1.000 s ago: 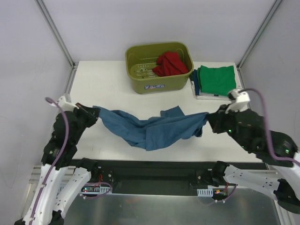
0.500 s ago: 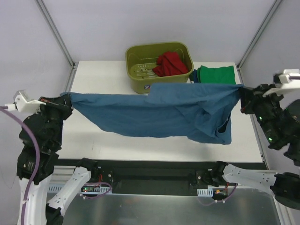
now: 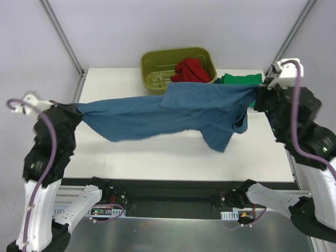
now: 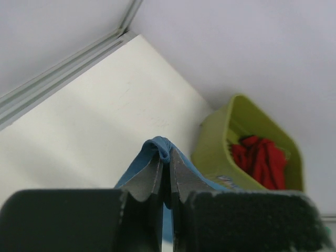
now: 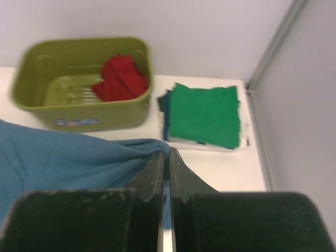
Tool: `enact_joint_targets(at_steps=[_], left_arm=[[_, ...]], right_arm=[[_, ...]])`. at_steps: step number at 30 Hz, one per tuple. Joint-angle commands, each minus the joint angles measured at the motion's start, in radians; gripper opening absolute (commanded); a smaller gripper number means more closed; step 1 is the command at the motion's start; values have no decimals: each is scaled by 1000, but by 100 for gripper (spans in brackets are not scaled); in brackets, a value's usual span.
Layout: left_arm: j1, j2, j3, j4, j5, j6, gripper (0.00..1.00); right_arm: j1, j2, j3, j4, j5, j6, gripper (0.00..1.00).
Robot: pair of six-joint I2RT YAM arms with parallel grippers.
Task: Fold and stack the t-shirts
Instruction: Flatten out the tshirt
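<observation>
An olive-green tub (image 3: 157,79) is seen at the upper middle of the top view, at the far edge of the table (image 3: 121,157). A red t-shirt (image 3: 191,71) is bunched in its right half. Just right of the tub, a bright green t-shirt (image 3: 240,79) is laid folded flat. In the right wrist view a darker blue cloth edge (image 5: 164,113) is seen beneath it. Metal frame posts (image 3: 60,34) are set at the two far corners.

A teal-blue t-shirt (image 3: 157,113) is stretched across the middle of the top view, from centre left to upper right, and is held up over the table. From that camera the tub's front wall and the near edge of the bright green t-shirt are covered by it. Its lower edge sags, and one fold hangs lowest right of centre. Whether that fold touches the table cannot be told.

The left jaws are clenched on a bunched corner of the teal-blue t-shirt at the left of the frame. In the left wrist view the cloth is seen pinched between the two tips, with the tub and red t-shirt beyond at the right. The right jaws are clenched on the opposite end at the upper right, near the bright green t-shirt. In the right wrist view the cloth is gathered into the closed tips at lower centre.
</observation>
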Motion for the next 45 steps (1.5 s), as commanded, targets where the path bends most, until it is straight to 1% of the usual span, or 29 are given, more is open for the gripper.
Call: enact_joint_targets(at_steps=[1,2,5,8,10,13,15,17,19,20,21,22,23,24,25,26,27,28,29,30,32,35,36,38,39,40,42,43,45], left_arm=[[1,-144,90,25,98,14,0],[1,-186,97,25,128,14,0],[1,-275,104,27,139,-6,0],[1,-320,136,25,162,-1,0],[1,-322,158,27,187,10,0],[1,-288,187,36,233,32,0],[1,-236,198,41,236,46,0],[1,-169,178,41,169,51,0],[1,-115,125,47,82,51,0],[1,-54,97,56,60,56,1],[1,-17,72,62,35,59,2],[1,24,22,77,-11,59,3],[2,122,0,84,-44,59,5],[2,181,-17,90,-74,60,6],[17,244,-31,90,-101,65,8],[34,375,-26,90,-88,83,25],[53,441,-9,90,-38,117,45],[86,500,27,85,24,173,69],[91,584,40,59,80,177,91],[91,607,47,50,101,175,99],[91,603,19,47,135,162,99],[91,502,-81,48,176,103,99],[91,470,-118,50,210,82,99],[91,370,-236,55,259,21,99],[91,340,-277,65,320,7,99],[91,285,-358,73,349,-18,99],[91,237,-440,97,414,-42,99],[90,197,-513,104,469,-50,99],[90,165,-583,117,530,-70,99]], right_arm=[[-12,-161,6,71,-292,47,1],[-12,-200,5,65,-320,62,1],[-12,-270,14,47,-377,95,0],[-12,-289,48,5,-419,107,1],[-11,-280,89,-15,-444,113,1],[-12,-251,94,-12,-437,118,1],[-12,-214,89,-9,-412,115,2],[-12,-167,66,13,-340,115,2],[-12,-108,-8,40,-212,110,2],[-12,-87,-56,91,-156,110,2],[-14,-61,-99,118,-43,110,2],[-17,-27,-137,140,5,115,2],[-49,57,-203,157,37,128,2],[-81,108,-225,155,36,154,2],[-115,212,-247,155,1,209,3],[-197,267,-270,157,-55,243,6],[-236,323,-270,155,-185,254,26],[-282,428,-264,155,-227,291,48],[-290,471,-232,134,-257,302,77],[-291,507,-215,113,-269,302,97],[-288,546,-213,93,-269,305,97],[-288,474,-296,115,-277,329,97],[-285,440,-370,123,-289,339,97],[-276,331,-456,158,-324,362,97],[-271,296,-515,171,-390,378,97],[-258,232,-612,198,-431,388,97],[-238,185,-717,218,-532,426,97],[-212,159,-810,227,-559,438,97],[-182,148,-889,255,-619,473,97]])
